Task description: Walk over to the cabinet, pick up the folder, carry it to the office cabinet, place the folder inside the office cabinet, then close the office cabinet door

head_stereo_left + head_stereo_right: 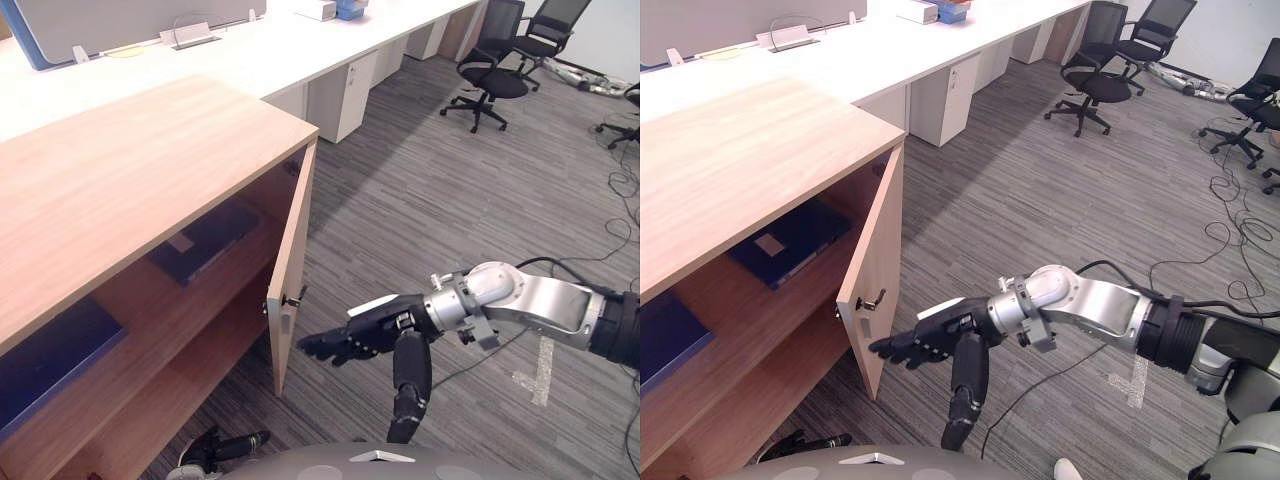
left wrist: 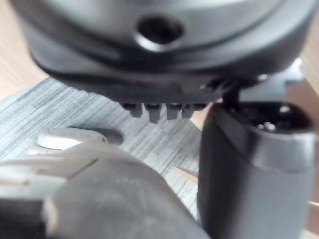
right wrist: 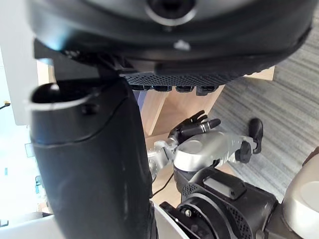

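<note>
The wooden office cabinet (image 1: 130, 170) stands at the left with its door (image 1: 292, 250) swung out towards me. A dark blue folder (image 1: 205, 240) with a pale label lies flat on the upper shelf inside. A second blue folder (image 1: 50, 355) lies further left on the same shelf. My right hand (image 1: 365, 335) is open, fingers straight and pointing at the door's outer face just below its small dark handle (image 1: 293, 299), a short gap away, thumb hanging down. My left hand (image 1: 215, 447) hangs low by the cabinet's foot, fingers relaxed and holding nothing.
A long white desk (image 1: 300, 50) with drawer units runs along the back. Black office chairs (image 1: 490, 75) stand at the far right. Cables (image 1: 1240, 190) and a pale tape mark (image 1: 540, 370) lie on the grey carpet to the right.
</note>
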You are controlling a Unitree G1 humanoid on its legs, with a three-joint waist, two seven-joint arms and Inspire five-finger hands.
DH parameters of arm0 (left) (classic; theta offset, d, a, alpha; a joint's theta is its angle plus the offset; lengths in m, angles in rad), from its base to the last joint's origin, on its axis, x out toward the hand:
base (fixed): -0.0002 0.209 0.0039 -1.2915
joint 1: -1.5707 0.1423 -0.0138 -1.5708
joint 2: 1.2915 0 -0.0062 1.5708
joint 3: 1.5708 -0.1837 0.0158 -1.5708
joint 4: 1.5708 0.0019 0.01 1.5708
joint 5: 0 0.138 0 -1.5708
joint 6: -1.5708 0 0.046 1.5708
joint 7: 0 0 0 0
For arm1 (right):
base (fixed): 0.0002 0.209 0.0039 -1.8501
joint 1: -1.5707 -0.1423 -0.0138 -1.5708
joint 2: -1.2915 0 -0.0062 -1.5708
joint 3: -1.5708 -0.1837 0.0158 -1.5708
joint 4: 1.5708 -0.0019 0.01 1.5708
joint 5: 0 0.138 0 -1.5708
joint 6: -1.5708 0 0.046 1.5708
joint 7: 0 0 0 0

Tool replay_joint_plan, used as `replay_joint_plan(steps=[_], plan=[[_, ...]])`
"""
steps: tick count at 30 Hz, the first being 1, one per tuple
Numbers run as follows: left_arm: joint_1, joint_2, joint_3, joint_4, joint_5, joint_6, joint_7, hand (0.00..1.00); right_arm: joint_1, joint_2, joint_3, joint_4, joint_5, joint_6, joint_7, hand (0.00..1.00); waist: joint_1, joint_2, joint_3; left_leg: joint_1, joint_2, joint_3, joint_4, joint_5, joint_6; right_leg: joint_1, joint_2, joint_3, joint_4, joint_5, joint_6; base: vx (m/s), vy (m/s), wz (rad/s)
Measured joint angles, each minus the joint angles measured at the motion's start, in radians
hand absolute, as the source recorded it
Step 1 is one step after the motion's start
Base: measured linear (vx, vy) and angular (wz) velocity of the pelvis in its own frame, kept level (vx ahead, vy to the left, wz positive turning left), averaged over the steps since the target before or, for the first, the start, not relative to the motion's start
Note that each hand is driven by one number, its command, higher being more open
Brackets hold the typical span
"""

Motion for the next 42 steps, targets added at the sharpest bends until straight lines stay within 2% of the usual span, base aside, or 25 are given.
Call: replay_joint_plan(steps=[5, 12, 15, 19, 23, 24, 25, 26, 27, 28, 29, 30, 32, 33, 34, 35, 36, 37, 38, 39, 40, 41, 42], plan=[[-0.008, 0.002, -0.001, 0.0, 0.0, 0.0, -0.004, 1.0, 0.067, -0.038, -0.081, 0.015, -0.002, -0.003, -0.021, 1.0, 0.018, -0.005, 0.004, -0.005, 0.001, -0.003, 0.0, 0.0, -0.003, 0.0, 0.0, -0.001, 0.0, 0.0, 0.0, -0.06, 0.006, 0.04], [-0.013, -0.002, -0.007, -0.002, -0.001, -0.002, -0.004, 1.0, 0.214, -0.024, -0.204, 0.038, -0.005, -0.005, -0.043, 1.0, 0.023, 0.005, 0.011, -0.018, -0.002, -0.026, -0.001, 0.006, -0.005, -0.002, -0.003, -0.02, 0.0, 0.001, 0.0, -0.01, 0.027, 0.08], [-0.015, -0.003, -0.022, -0.002, -0.001, -0.01, -0.003, 1.0, 0.257, 0.018, -0.221, 0.11, -0.022, -0.005, -0.064, 1.0, 0.024, 0.014, 0.017, -0.021, -0.012, -0.043, -0.007, 0.014, 0.002, 0.001, -0.017, -0.037, 0.0, 0.001, 0.001, 0.01, 0.061, 0.16], [-0.017, -0.016, -0.048, -0.009, -0.001, -0.017, -0.005, 1.0, 0.293, 0.102, -0.217, 0.265, -0.183, -0.004, -0.084, 1.0, 0.038, 0.041, 0.025, -0.011, -0.056, -0.113, -0.034, 0.057, 0.027, 0.038, -0.059, -0.103, 0.001, -0.001, 0.013, -0.01, 0.066, 0.54], [-0.013, -0.03, -0.09, -0.01, -0.001, -0.017, -0.005, 1.0, 0.299, 0.177, -0.207, 0.404, -0.433, -0.017, -0.092, 1.0, 0.059, 0.077, 0.024, 0.001, -0.111, -0.202, -0.069, 0.083, 0.049, 0.084, -0.127, -0.19, 0.004, -0.01, 0.054, -0.05, 0.106, 0.7], [-0.014, -0.034, -0.097, -0.01, 0.0, -0.017, -0.005, 1.0, 0.303, 0.207, -0.208, 0.442, -0.518, -0.024, -0.104, 1.0, 0.069, 0.092, 0.022, 0.0, -0.13, -0.226, -0.069, 0.091, 0.061, 0.084, -0.158, -0.211, 0.043, -0.026, 0.068, -0.06, 0.141, 0.7], [-0.015, -0.035, -0.107, -0.01, 0.0, -0.017, -0.005, 1.0, 0.312, 0.219, -0.213, 0.456, -0.545, -0.024, -0.11, 1.0, 0.073, 0.095, 0.021, 0.0, -0.14, -0.24, -0.07, 0.092, 0.065, 0.08, -0.176, -0.224, 0.075, -0.041, 0.076, -0.03, 0.143, 0.76], [-0.015, -0.034, -0.125, -0.01, 0.0, -0.018, -0.006, 1.0, 0.343, 0.243, -0.235, 0.471, -0.609, -0.033, -0.128, 1.0, 0.074, 0.092, 0.023, 0.002, -0.168, -0.272, -0.07, 0.097, 0.076, 0.061, -0.23, -0.244, 0.177, -0.091, 0.089, -0.01, 0.196, 0.72], [-0.015, -0.033, -0.132, -0.01, 0.0, -0.017, -0.006, 1.0, 0.362, 0.257, -0.25, 0.472, -0.646, -0.044, -0.14, 1.0, 0.071, 0.092, 0.023, 0.003, -0.186, -0.291, -0.07, 0.101, 0.085, 0.045, -0.264, -0.255, 0.246, -0.122, 0.09, 0.01, 0.217, 0.91], [-0.013, -0.031, -0.136, -0.009, 0.0, -0.017, -0.008, 1.0, 0.392, 0.294, -0.282, 0.476, -0.694, -0.058, -0.154, 1.0, 0.063, 0.083, 0.025, 0.006, -0.225, -0.319, -0.07, 0.102, 0.099, 0.008, -0.337, -0.252, 0.378, -0.174, 0.054, 0.02, 0.164, 0.78], [-0.013, -0.029, -0.142, -0.007, 0.0, -0.016, -0.007, 1.0, 0.41, 0.329, -0.308, 0.485, -0.735, -0.073, -0.164, 1.0, 0.055, 0.08, 0.026, 0.006, -0.248, -0.339, -0.068, 0.105, 0.107, -0.021, -0.379, -0.232, 0.466, -0.192, 0.011, 0.05, 0.144, 0.93], [-0.008, -0.019, -0.157, -0.008, 0.0, -0.016, -0.007, 1.0, 0.43, 0.4, -0.341, 0.518, -0.785, -0.094, -0.181, 1.0, 0.045, 0.076, 0.027, 0.006, -0.273, -0.369, -0.063, 0.12, 0.114, -0.064, -0.409, -0.144, 0.557, -0.187, -0.05, 0.06, 0.096, 0.75], [-0.009, -0.01, -0.163, -0.012, -0.001, -0.016, -0.007, 1.0, 0.454, 0.47, -0.379, 0.573, -0.822, -0.103, -0.193, 1.0, 0.043, 0.068, 0.03, 0.008, -0.283, -0.39, -0.049, 0.123, 0.119, -0.087, -0.398, -0.031, 0.592, -0.167, -0.079, 0.09, 0.055, 0.46], [-0.011, -0.004, -0.163, -0.02, -0.003, -0.014, -0.007, 1.0, 0.46, 0.526, -0.404, 0.642, -0.835, -0.106, -0.21, 1.0, 0.044, 0.067, 0.038, 0.02, -0.283, -0.408, -0.047, 0.127, 0.126, -0.112, -0.374, 0.086, 0.64, -0.14, -0.109, 0.08, 0.012, 0.27], [-0.014, -0.004, -0.166, -0.022, -0.005, -0.014, -0.007, 1.0, 0.473, 0.556, -0.424, 0.675, -0.836, -0.106, -0.226, 1.0, 0.042, 0.067, 0.048, 0.024, -0.279, -0.423, -0.042, 0.126, 0.128, -0.136, -0.351, 0.158, 0.67, -0.147, -0.117, 0.08, -0.033, 0.52], [-0.018, 0.002, -0.174, -0.022, -0.006, -0.014, -0.007, 1.0, 0.515, 0.62, -0.478, 0.737, -0.836, -0.107, -0.255, 1.0, 0.034, 0.066, 0.059, 0.019, -0.273, -0.462, -0.021, 0.117, 0.131, -0.148, -0.272, 0.315, 0.69, -0.229, -0.064, 0.04, -0.088, 0.94], [-0.018, 0.007, -0.174, -0.021, -0.015, -0.013, -0.007, 1.0, 0.561, 0.693, -0.532, 0.813, -0.836, -0.105, -0.277, 1.0, 0.017, 0.054, 0.067, 0.011, -0.27, -0.509, 0.006, 0.103, 0.124, -0.134, -0.172, 0.489, 0.649, -0.306, -0.005, 0.04, -0.11, 0.96], [-0.018, 0.007, -0.172, -0.02, -0.017, -0.012, -0.007, 1.0, 0.571, 0.709, -0.546, 0.832, -0.836, -0.105, -0.28, 1.0, 0.013, 0.052, 0.067, 0.008, -0.27, -0.519, 0.011, 0.098, 0.122, -0.13, -0.155, 0.515, 0.636, -0.312, 0.005, 0.04, -0.143, 1.07], [-0.018, 0.01, -0.172, -0.021, -0.025, -0.011, -0.01, 1.0, 0.604, 0.77, -0.6, 0.921, -0.837, -0.104, -0.29, 1.0, -0.001, 0.047, 0.071, 0.001, -0.275, -0.561, 0.032, 0.089, 0.112, -0.117, -0.108, 0.586, 0.584, -0.318, 0.015, 0.05, -0.183, 1.08], [-0.017, 0.009, -0.172, -0.021, -0.037, -0.008, -0.012, 1.0, 0.629, 0.827, -0.655, 1.027, -0.842, -0.101, -0.313, 1.0, -0.01, 0.048, 0.076, -0.005, -0.286, -0.607, 0.059, 0.076, 0.101, -0.098, -0.085, 0.629, 0.538, -0.315, 0.02, 0.05, -0.214, 1.19], [-0.017, 0.009, -0.173, -0.022, -0.041, -0.006, -0.013, 1.0, 0.644, 0.855, -0.69, 1.078, -0.858, -0.101, -0.326, 1.0, -0.01, 0.048, 0.076, -0.012, -0.294, -0.629, 0.075, 0.067, 0.095, -0.088, -0.08, 0.647, 0.516, -0.31, 0.027, 0.05, -0.261, 1.22], [-0.018, 0.01, -0.173, -0.035, -0.045, 0.003, -0.015, 1.0, 0.668, 0.903, -0.765, 1.179, -0.877, -0.095, -0.35, 1.0, -0.012, 0.039, 0.082, -0.026, -0.315, -0.671, 0.111, 0.038, 0.08, -0.069, -0.081, 0.671, 0.47, -0.303, 0.056, 0.04, -0.292, 1.14], [-0.017, 0.011, -0.173, -0.048, -0.046, 0.007, -0.016, 1.0, 0.685, 0.943, -0.855, 1.277, -0.879, -0.082, -0.379, 1.0, -0.007, 0.028, 0.083, -0.055, -0.324, -0.707, 0.142, 0.009, 0.061, -0.047, -0.087, 0.671, 0.433, -0.346, 0.084, 0.04, -0.297, 1.02]])
